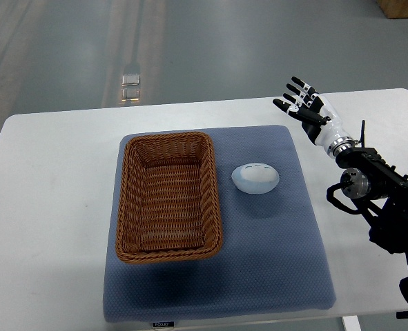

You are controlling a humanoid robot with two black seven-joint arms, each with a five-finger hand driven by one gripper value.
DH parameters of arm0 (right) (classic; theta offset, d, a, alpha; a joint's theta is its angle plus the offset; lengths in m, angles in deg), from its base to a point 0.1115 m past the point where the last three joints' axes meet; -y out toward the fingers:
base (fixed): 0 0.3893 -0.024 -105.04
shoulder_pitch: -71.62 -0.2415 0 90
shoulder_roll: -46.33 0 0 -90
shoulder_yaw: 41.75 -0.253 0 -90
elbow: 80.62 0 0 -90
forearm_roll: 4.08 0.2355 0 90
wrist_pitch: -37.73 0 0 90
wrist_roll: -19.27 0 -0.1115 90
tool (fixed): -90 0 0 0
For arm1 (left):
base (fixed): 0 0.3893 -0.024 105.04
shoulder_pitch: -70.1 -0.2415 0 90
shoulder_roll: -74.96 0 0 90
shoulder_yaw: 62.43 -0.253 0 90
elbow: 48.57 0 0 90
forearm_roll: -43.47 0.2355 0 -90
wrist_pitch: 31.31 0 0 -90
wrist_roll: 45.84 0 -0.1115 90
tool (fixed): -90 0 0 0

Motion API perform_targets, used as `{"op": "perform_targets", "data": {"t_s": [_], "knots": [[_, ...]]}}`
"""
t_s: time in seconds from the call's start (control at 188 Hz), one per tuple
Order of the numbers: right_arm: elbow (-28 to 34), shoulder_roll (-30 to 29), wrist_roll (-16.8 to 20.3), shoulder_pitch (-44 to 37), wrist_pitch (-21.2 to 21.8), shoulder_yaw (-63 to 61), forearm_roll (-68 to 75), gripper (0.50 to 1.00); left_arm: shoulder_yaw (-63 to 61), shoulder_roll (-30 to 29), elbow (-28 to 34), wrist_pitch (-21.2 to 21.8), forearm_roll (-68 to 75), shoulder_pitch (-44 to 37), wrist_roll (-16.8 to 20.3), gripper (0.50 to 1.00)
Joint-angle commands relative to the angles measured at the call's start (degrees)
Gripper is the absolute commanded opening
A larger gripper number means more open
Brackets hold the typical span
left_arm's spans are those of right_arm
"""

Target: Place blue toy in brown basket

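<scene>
While my right hand (306, 105) hovers spread and empty at upper right, the blue toy (255, 178) waits beside the basket (168, 198).

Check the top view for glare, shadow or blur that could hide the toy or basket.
Top view: sharp and evenly lit; glare only as streaks on the floor beyond the table; soft shadow inside the brown basket; the pale blue toy is clear; the right hand shows no blur.
</scene>
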Motion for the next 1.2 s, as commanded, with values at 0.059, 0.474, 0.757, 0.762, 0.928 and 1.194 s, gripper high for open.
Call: {"op": "perform_targets", "data": {"t_s": [0.059, 0.474, 0.757, 0.762, 0.928, 1.194], "knots": [[-0.02, 0.15, -0.11, -0.03, -0.07, 0.04, 0.0, 0.917, -0.09, 0.0, -0.18, -0.01, 0.12, -0.02, 0.01, 1.0], [0.06, 1.73, -0.03, -0.29, 0.72, 0.92, -0.88, 0.915, 0.08, 0.0, -0.53, -0.01, 0.03, -0.02, 0.01, 1.0], [0.15, 3.22, 0.06, -0.47, 1.34, 1.54, -1.49, 0.915, 0.26, 0.0, -0.62, -0.01, -0.06, -0.02, 0.01, 1.0], [0.15, 3.22, 0.06, -0.47, 1.51, 1.54, -1.67, 0.915, 0.26, 0.0, -0.62, -0.01, -0.06, -0.02, 0.01, 1.0], [0.15, 3.31, 0.06, -1.44, 2.57, 1.62, -5.53, 0.915, 0.17, 0.0, -0.62, -0.01, -0.06, 0.07, 0.01, 1.0], [0.24, 4.45, 0.06, -1.61, 8.46, 1.71, -14.06, 0.915, 0.08, 0.0, -0.62, -0.01, 0.03, -0.02, 0.01, 1.0]]}}
